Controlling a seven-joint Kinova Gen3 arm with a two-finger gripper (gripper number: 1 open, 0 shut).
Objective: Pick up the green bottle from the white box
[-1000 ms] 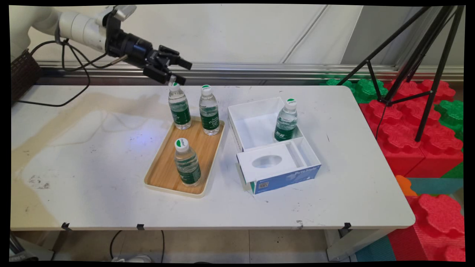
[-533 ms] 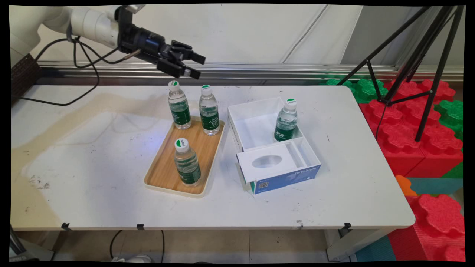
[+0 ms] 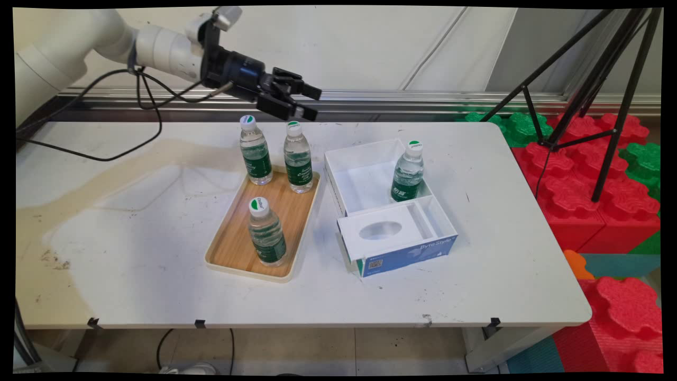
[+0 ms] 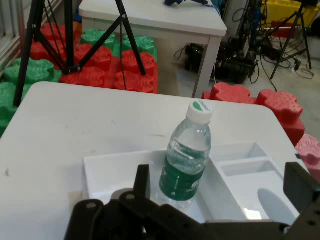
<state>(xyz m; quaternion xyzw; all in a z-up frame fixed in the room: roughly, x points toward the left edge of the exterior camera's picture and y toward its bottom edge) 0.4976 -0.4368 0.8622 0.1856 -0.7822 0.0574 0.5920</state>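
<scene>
My gripper (image 3: 315,104) hangs open and empty above the table's far edge, just up and right of the cap of the back right bottle (image 3: 298,157). That bottle, the back left bottle (image 3: 255,151) and a front bottle (image 3: 267,233) stand upright on a wooden tray (image 3: 239,267). A fourth bottle (image 3: 408,172) stands in the large compartment of a white box with a blue side (image 3: 406,253). In the hand view my gripper (image 4: 218,171) points at this bottle (image 4: 187,160) in the box (image 4: 107,172), still some way off.
A black tripod (image 3: 582,79) stands right of the table over red and green foam blocks (image 3: 576,180). A black cable (image 3: 106,156) hangs from my arm above the table's far left. In the hand view a second white table (image 4: 150,20) stands beyond the foam blocks.
The gripper has travelled right, from over the back left bottle's cap to past the back right bottle's cap, staying open. The bottles, tray and box have not moved.
</scene>
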